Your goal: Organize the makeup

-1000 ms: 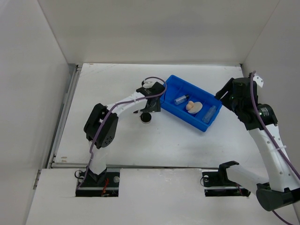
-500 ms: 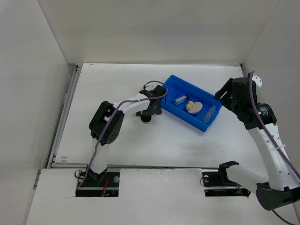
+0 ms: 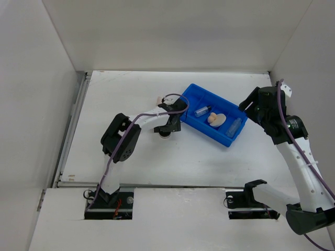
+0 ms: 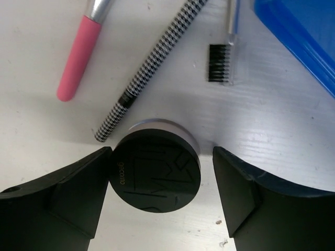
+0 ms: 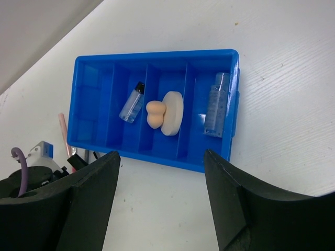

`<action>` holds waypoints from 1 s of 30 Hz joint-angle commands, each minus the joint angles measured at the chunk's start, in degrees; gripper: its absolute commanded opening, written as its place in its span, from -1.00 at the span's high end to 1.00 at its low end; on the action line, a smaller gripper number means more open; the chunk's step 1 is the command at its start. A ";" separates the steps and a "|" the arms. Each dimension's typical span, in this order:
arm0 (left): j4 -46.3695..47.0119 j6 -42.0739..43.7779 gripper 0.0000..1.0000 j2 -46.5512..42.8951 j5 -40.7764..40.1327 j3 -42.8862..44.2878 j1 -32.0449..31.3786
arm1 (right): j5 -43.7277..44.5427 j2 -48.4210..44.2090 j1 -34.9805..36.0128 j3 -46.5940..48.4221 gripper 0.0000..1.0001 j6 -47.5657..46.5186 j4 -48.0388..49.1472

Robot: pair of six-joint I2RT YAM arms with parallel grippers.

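Jaws of the left gripper (image 4: pixel 161 170) stand wide open around a black round compact (image 4: pixel 156 175) on the white table (image 4: pixel 272 130); one finger touches its edge, the other is apart. Near it lie a pink stick (image 4: pixel 78 58), checked pencil (image 4: pixel 152 70) and small brush (image 4: pixel 220 61). The right gripper (image 5: pixel 161 157), open and empty, points toward the blue tray (image 5: pixel 157 54), which holds a clear bottle (image 5: pixel 131 102), beige sponge (image 5: pixel 155 113) and clear cylinder (image 5: pixel 215 111).

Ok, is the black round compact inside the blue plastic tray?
No, the black round compact lies on the table, within the open left pincer.
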 commanded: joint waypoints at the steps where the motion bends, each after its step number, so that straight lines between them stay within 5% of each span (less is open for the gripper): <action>1: -1.13 -0.26 -0.50 -0.45 -0.99 0.10 -1.00 | -0.71 -0.19 -0.15 0.18 -0.42 -0.43 2.60; 7: -0.61 0.26 -0.44 0.08 0.07 0.10 -1.00 | -0.71 -0.19 -0.15 0.18 -0.42 -0.43 2.60; 22: -4.29 7.37 0.65 -14.42 0.07 -0.26 -1.53 | -1.24 0.42 -0.15 0.80 -0.42 -0.43 2.60; 30: -7.20 16.34 0.73 -14.26 8.59 13.00 -3.73 | -1.24 0.43 -0.15 -0.26 -0.42 -0.43 3.13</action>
